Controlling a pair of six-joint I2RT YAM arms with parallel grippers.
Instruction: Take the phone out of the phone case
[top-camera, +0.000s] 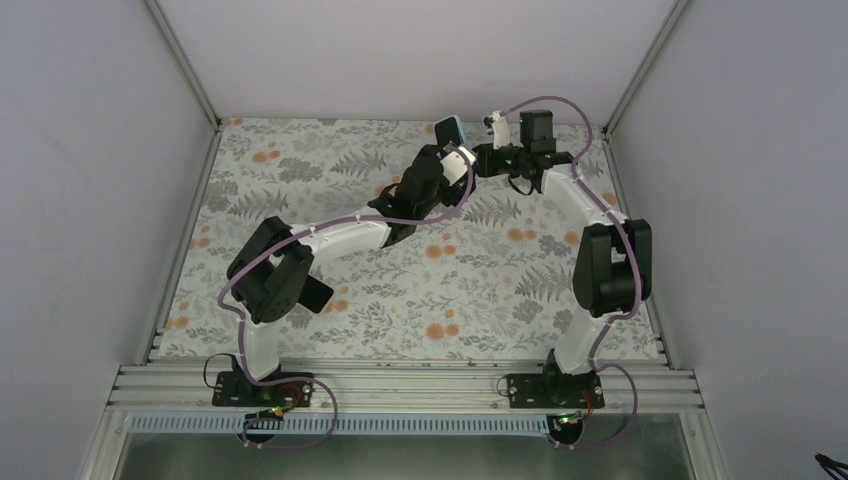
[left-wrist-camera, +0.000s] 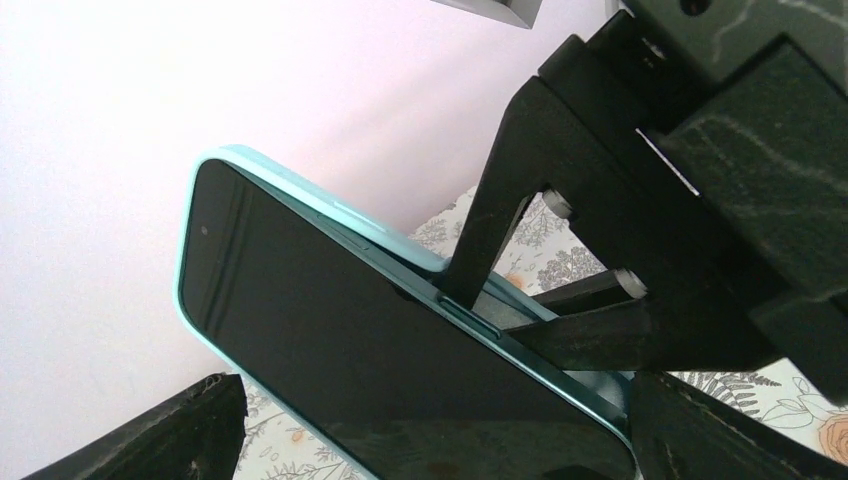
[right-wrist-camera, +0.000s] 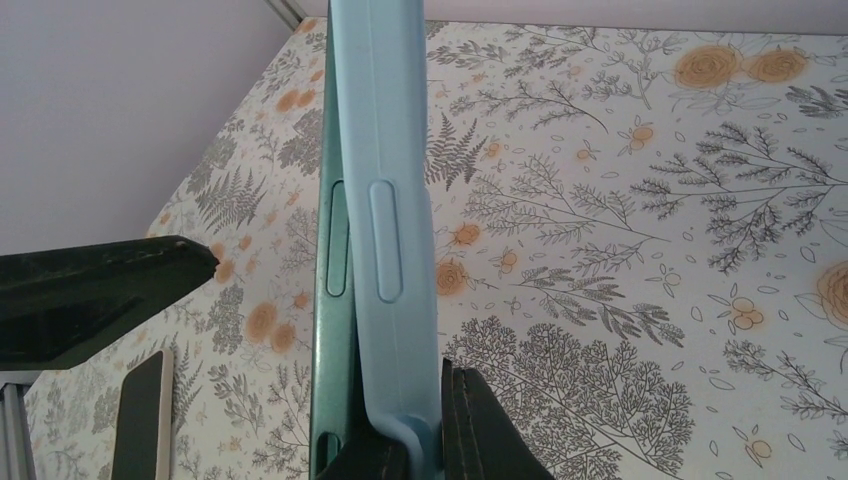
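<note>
The phone (left-wrist-camera: 350, 330) has a dark screen and a teal frame and sits in a light blue case (left-wrist-camera: 330, 208). It is held in the air over the far middle of the table (top-camera: 450, 130). My left gripper (left-wrist-camera: 435, 400) is open beside the phone. My right gripper (right-wrist-camera: 425, 400) is shut on the case's side edge (right-wrist-camera: 390, 150), one finger between case and phone. That edge stands peeled off the teal frame (right-wrist-camera: 332, 330). In the top view the left gripper (top-camera: 452, 158) and the right gripper (top-camera: 478, 160) nearly touch.
The floral table cover (top-camera: 470, 290) lies below. A dark flat slab (right-wrist-camera: 140, 415) lies on the table near the left arm. White walls and metal posts (top-camera: 185, 65) close in the back and sides. The left arm's finger (right-wrist-camera: 100, 290) shows beside the phone.
</note>
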